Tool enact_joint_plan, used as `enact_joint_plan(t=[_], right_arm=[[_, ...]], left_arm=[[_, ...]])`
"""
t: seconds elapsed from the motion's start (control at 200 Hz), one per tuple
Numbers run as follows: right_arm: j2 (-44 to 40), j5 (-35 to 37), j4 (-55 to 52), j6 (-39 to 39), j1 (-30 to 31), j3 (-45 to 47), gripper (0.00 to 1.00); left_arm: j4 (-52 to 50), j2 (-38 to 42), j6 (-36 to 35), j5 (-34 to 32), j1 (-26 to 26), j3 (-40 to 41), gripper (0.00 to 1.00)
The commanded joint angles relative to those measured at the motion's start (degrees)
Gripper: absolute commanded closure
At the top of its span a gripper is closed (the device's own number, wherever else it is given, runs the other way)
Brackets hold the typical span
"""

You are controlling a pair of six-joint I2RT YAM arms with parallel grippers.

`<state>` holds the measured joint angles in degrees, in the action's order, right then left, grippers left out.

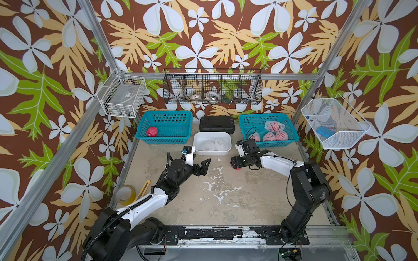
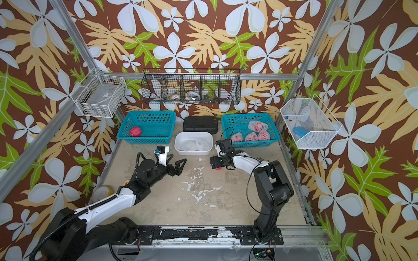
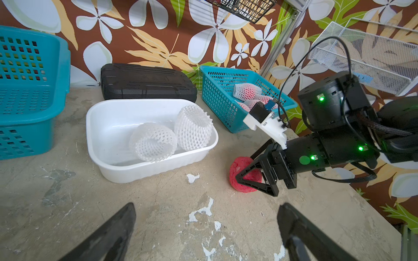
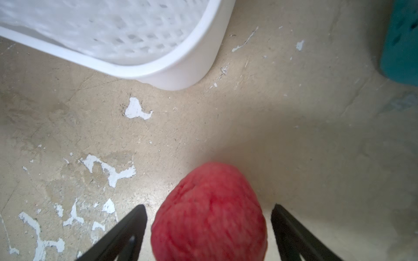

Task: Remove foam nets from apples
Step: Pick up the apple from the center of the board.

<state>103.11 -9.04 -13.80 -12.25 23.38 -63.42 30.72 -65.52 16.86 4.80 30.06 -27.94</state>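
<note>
A bare red apple [image 4: 210, 221] lies on the table beside the white tub [image 3: 147, 171]. My right gripper [image 4: 209, 206] is open around it, with a gap showing on each side; in both top views [image 1: 235, 164] [image 2: 217, 163] it sits over the apple. Two empty foam nets [image 3: 153, 142] [image 3: 193, 128] lie in the tub. Several netted apples [image 1: 274, 127] rest in the right teal basket [image 1: 271, 144]. Another bare apple [image 1: 151, 131] lies in the left teal basket [image 1: 162, 140]. My left gripper [image 3: 207, 206] is open with nothing in it, left of the right one [image 1: 206, 167].
A black case [image 1: 217, 123] sits at the back between the baskets. A tape roll [image 1: 125, 195] and a yellow cutter [image 1: 143, 187] lie by the table's left edge. Wire baskets [image 1: 123, 98] [image 1: 334, 124] [image 1: 212, 87] hang on the walls.
</note>
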Motion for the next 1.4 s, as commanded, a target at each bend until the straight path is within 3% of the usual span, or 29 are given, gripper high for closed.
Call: enact_joint_plan(t=[0.0, 0.145, 0.355, 0.495, 0.651, 0.866, 0.996, 1.396], right_arm=[[1.3, -0.5, -0.1, -0.2, 0.0, -0.6, 0.13], [1.9, -1.2, -1.4, 0.3, 0.2, -0.6, 0.09], [0.1, -1.3, -0.3, -0.5, 0.3, 0.7, 0.37], [-1.5, -3.1, -2.1, -0.7, 0.3, -0.7, 0.45], [-8.5, -14.4, -3.6, -1.4, 0.2, -2.8, 0.48], [-12.9, -39.2, -7.9, -4.3, 1.8, -7.3, 0.49], [-14.2, -43.4, -10.3, -4.8, 6.7, -8.8, 0.49], [-14.3, -49.9, -6.3, -7.8, 15.4, -7.8, 0.49]], left_arm=[[0.9, -0.1, -0.4, -1.0, 0.0, -0.1, 0.01], [0.5, -0.3, -0.4, -0.9, 0.0, -0.6, 0.01], [0.7, -1.2, -0.5, -1.1, 0.1, -1.1, 0.01], [0.2, -0.9, -0.6, -0.2, 0.1, -1.8, 0.01], [4.1, 1.5, -3.2, 3.8, 0.6, -0.5, 0.01], [39.0, 5.8, -10.0, 16.1, 3.1, 16.6, 0.0], [37.0, 6.2, -19.0, 13.7, 6.2, 16.8, 0.0], [38.9, 1.9, -21.3, 17.4, 6.4, 14.7, 0.0]])
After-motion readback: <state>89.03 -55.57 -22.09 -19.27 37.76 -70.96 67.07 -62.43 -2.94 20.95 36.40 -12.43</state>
